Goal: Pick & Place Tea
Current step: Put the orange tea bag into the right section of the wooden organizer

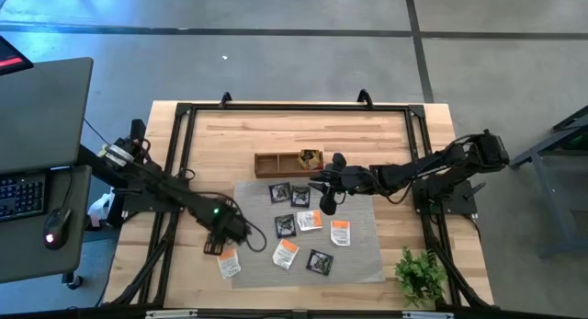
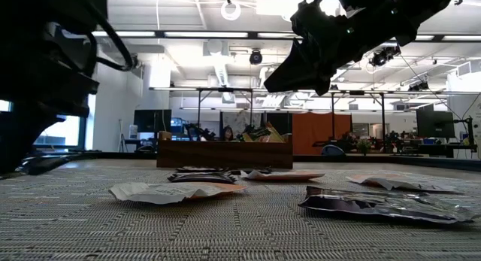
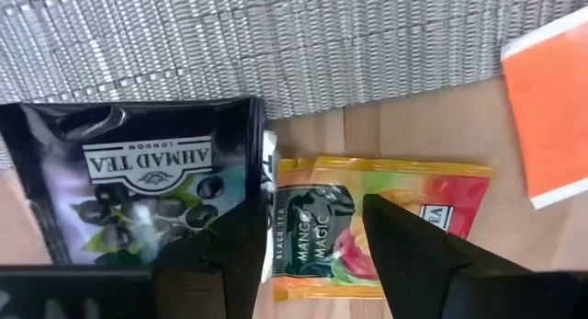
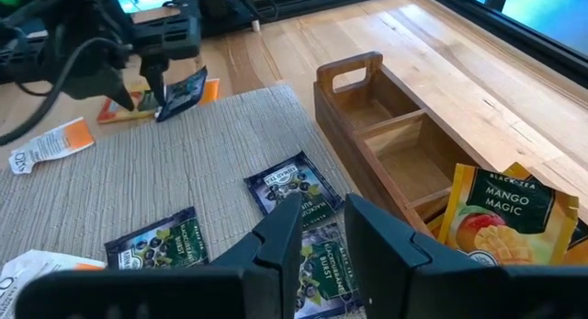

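Observation:
My left gripper (image 1: pixel 220 238) (image 3: pixel 317 255) is low at the grey mat's left edge and open. Its fingers stand over a yellow-brown tea sachet (image 3: pixel 386 195) that lies flat on the wood. A black sachet (image 3: pixel 138 181) (image 4: pixel 186 92) sits tilted beside one finger. My right gripper (image 1: pixel 328 198) (image 4: pixel 323 232) hovers above the mat near the wooden box (image 1: pixel 289 163), narrowly open, with nothing between its fingers. Two black sachets (image 4: pixel 294 186) lie flat on the mat below it. Yellow-brown sachets stand in the box's end compartment. My left gripper has the black sachet's edge (image 3: pixel 253 172) by the outer side of one finger (image 3: pixel 234 255). That finger hides the spot, so I cannot tell whether they touch. In the right wrist view the sachet is tilted, one corner raised.
Several more sachets lie flat on the mat (image 1: pixel 367 264): black ones (image 1: pixel 319 261) and white-orange ones (image 1: pixel 287 253) (image 1: pixel 340 232). Another white-orange one (image 1: pixel 228 262) lies at the mat's left edge. A small green plant (image 1: pixel 418 275) stands at the near right corner. Black frame rails run along the table's edges.

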Controlling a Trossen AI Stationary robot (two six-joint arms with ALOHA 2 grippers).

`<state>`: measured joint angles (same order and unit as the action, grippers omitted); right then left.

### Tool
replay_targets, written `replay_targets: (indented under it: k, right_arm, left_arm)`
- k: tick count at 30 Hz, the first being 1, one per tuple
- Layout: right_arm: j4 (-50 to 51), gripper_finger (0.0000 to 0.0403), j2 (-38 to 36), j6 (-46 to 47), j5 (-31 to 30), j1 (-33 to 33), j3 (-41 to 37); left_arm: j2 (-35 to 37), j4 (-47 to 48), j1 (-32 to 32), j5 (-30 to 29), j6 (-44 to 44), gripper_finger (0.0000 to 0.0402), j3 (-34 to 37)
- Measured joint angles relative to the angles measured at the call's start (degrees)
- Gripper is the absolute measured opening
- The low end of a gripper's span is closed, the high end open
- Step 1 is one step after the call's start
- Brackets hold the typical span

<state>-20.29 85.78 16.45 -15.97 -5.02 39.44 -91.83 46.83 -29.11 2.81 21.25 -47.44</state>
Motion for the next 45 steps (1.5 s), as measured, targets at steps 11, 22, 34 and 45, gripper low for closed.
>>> replay_targets:
  k: [11,22,34,45]
  right_arm:
    - [0.0,0.0083,0.0,0.0,0.0,0.0,0.0]
    - [-0.1,0.0083,0.0,0.0,0.1,0.0,0.0]
    - [-0.7,0.0083,0.0,0.0,-0.1,0.0,0.0]
    - [5.8,0.0083,-1.0,1.3,-3.7,0.1,0.0]
  left_arm:
    - [-0.9,-0.5,-0.6,-1.6,9.0,0.0154,0.1]
    - [-1.8,-1.4,-0.5,-1.1,12.0,0.001,0.1]
    - [-0.5,20.4,-0.5,-14.5,14.7,0.0003,-14.4]
    - [-0.3,10.6,7.4,-53.6,9.2,0.0005,-24.5]
